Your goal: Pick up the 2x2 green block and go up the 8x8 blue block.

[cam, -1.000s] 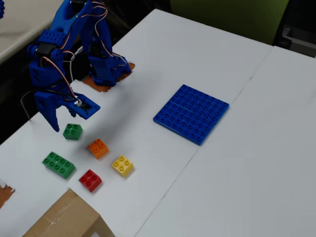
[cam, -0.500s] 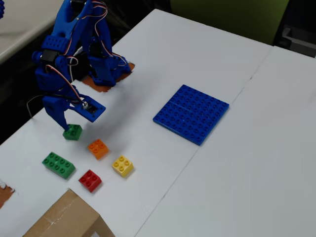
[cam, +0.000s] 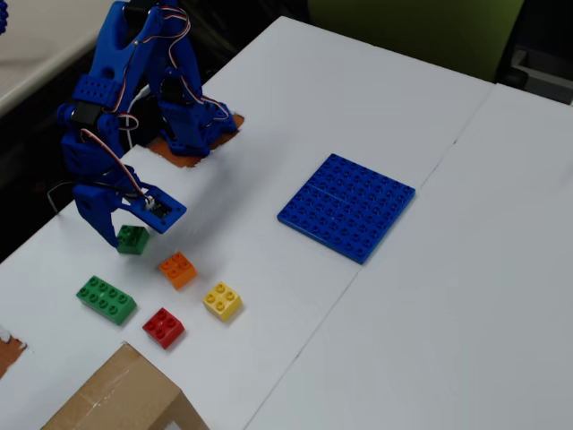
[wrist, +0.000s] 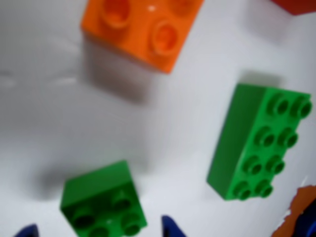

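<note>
The 2x2 green block (wrist: 103,205) sits on the white table, low in the wrist view. It also shows in the fixed view (cam: 132,238), at the left under the arm. My gripper (wrist: 98,230) is open, with one blue fingertip on each side of the block and a gap between each tip and it. In the fixed view the gripper (cam: 125,231) hangs right over the block. The 8x8 blue block (cam: 347,206) lies flat on the table well to the right, apart from the small bricks.
A longer green eight-stud brick (wrist: 259,143) (cam: 106,299), an orange brick (wrist: 143,27) (cam: 178,269), a red brick (cam: 164,326) and a yellow brick (cam: 222,301) lie near the gripper. A cardboard box (cam: 121,399) stands at the front left. The arm's base (cam: 188,134) is at the back left.
</note>
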